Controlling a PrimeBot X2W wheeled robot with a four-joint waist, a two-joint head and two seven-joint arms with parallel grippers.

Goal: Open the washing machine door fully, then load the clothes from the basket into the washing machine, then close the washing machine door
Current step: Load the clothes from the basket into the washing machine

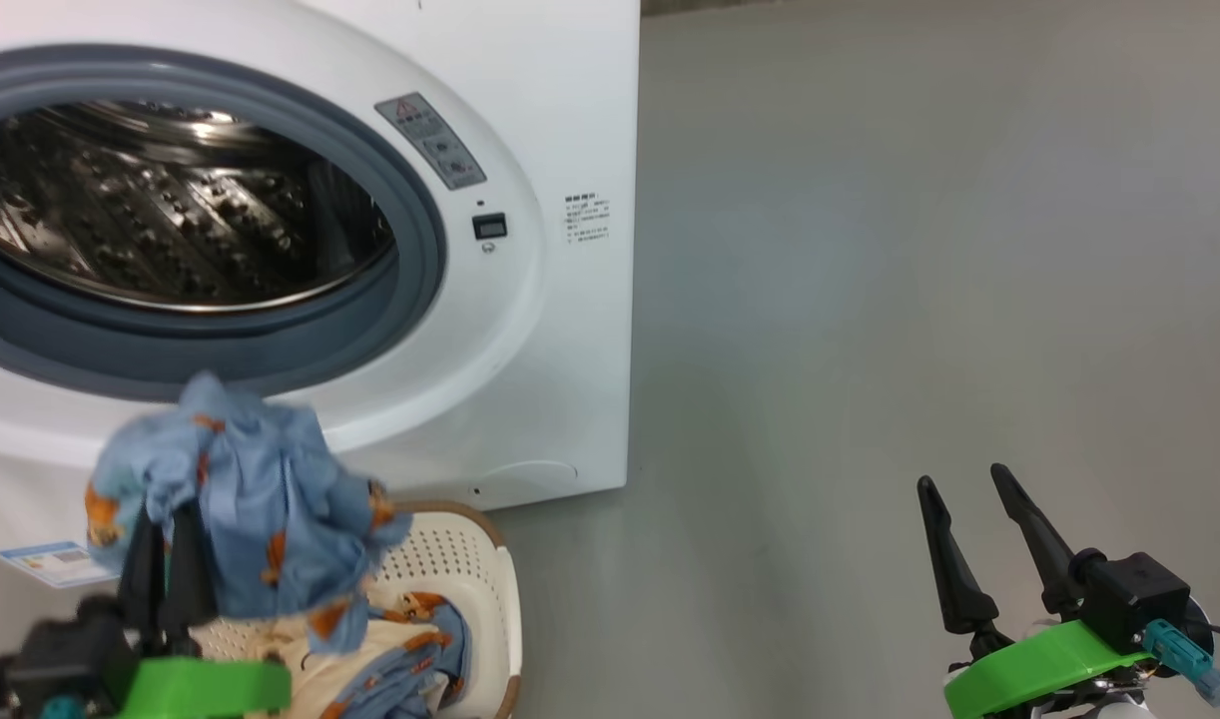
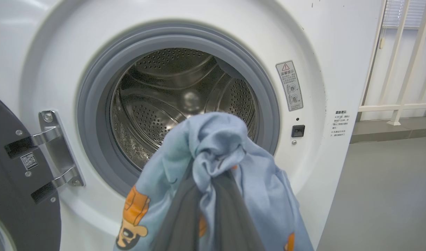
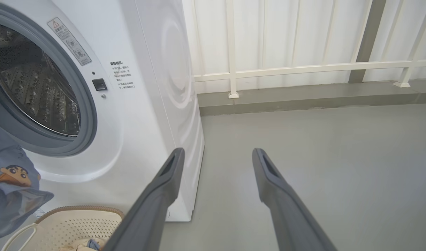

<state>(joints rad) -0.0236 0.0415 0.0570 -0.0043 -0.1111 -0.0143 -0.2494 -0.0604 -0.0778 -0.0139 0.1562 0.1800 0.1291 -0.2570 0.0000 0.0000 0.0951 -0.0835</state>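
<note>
Blue garment gripped in L hand, bunched atop fingers

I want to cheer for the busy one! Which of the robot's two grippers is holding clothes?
The left gripper: it is shut on a light blue garment above the basket. The right gripper is open and empty.

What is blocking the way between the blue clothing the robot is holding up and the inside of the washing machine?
Nothing visible does. The left gripper holds the blue garment in front of the open mouth of the drum, and the door is swung aside on its hinges.
</note>
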